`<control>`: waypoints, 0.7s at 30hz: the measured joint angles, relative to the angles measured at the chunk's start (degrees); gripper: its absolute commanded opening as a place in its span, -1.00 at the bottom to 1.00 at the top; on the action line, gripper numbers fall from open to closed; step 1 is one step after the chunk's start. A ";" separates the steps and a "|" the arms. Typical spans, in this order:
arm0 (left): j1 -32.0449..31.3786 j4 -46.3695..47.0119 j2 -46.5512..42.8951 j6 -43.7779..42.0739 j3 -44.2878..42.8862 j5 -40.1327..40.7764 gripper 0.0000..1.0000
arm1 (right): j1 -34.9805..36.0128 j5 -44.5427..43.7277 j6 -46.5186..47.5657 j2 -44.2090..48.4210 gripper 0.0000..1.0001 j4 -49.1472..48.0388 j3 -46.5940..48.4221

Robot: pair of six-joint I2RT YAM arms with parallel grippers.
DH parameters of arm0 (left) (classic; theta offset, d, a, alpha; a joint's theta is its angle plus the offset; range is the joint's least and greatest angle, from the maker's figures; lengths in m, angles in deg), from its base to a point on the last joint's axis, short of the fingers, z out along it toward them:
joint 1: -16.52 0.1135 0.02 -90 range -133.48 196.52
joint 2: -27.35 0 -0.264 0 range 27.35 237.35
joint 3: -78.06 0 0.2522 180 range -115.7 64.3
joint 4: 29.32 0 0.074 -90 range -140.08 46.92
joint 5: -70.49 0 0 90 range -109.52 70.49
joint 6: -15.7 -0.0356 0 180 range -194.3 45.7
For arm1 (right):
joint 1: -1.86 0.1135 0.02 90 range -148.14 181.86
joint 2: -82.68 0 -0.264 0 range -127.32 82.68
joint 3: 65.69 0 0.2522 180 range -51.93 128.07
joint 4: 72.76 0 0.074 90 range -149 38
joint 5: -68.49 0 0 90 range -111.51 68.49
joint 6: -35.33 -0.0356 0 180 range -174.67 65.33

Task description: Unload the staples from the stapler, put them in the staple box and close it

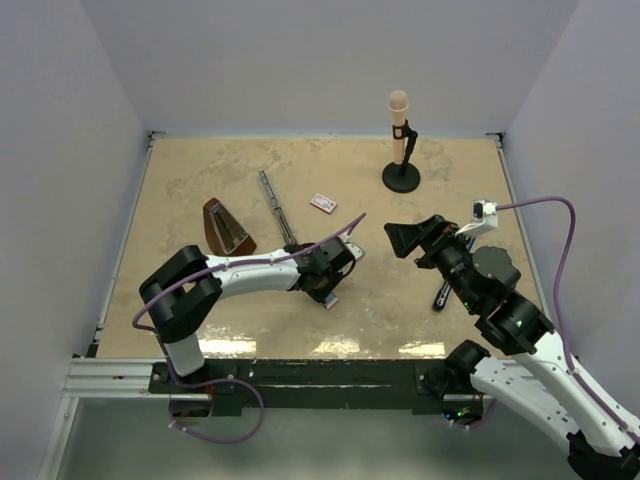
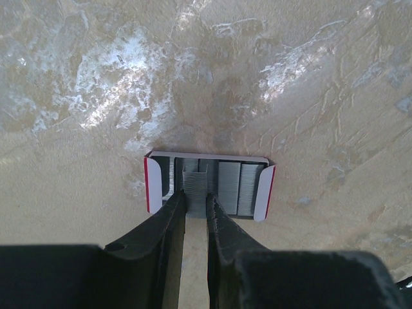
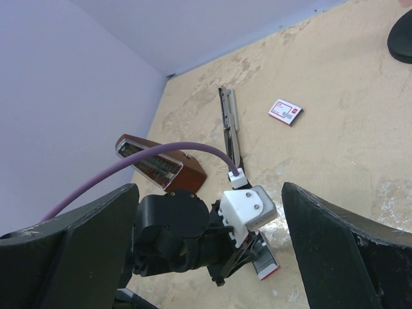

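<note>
The left tool (image 2: 196, 202) is low over the middle of the worktop (image 1: 200, 170). Its two fingers (image 2: 168, 226) are drawn close together and clenched on a strip of staples (image 2: 194, 180). The silvery, ridged strip stands on edge between the fingertips, over the left half of a shallow white tray (image 2: 153, 185) with red ends. More flat rows of staples lie in the tray. It cannot be told whether the held strip touches the tray floor or hangs just above it. From overhead, a metronome (image 1: 228, 228) lies at about ten o'clock from the left tool, a brown wedge with its scale facing up. The long, dark opened stapler lies at eleven o'clock, angled away toward the far edge. A small box (image 1: 323, 203), red and white and closed, sits flat at twelve o'clock from the left tool, just beside the stapler and apart from it. A microphone (image 1: 400, 140) on a round black base stands at about one o'clock on the worktop. The right tool (image 1: 403, 238) is at three o'clock from the left tool and well apart from it, its fingers spread wide and grasping nothing.
</note>
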 measured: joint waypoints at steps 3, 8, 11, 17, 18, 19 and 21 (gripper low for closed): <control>0.00 0.00 0.00 0.02 0.00 0.24 -0.60 | 0.00 0.00 0.00 -0.07 0.97 -0.02 0.00; 0.00 0.00 0.00 0.02 0.00 0.50 -0.52 | 0.00 0.00 0.02 -0.66 0.97 -0.28 0.00; 0.00 0.00 0.00 0.02 0.00 0.55 -0.51 | 0.00 0.02 0.02 -0.81 0.97 -0.39 0.00; 0.00 0.00 0.00 0.02 0.00 0.57 -0.48 | 0.00 0.02 0.02 -1.11 0.97 -0.55 0.00; 0.00 0.00 0.00 0.02 0.00 0.57 -0.48 | 0.00 0.02 0.02 -1.20 0.97 -0.55 0.00; 0.00 0.00 0.00 0.02 0.00 0.55 -0.47 | 0.00 0.02 0.02 -1.33 0.97 -0.61 0.00; 0.00 0.00 0.00 0.02 0.00 0.57 -0.47 | 0.00 0.02 0.02 -1.49 0.97 -0.83 0.00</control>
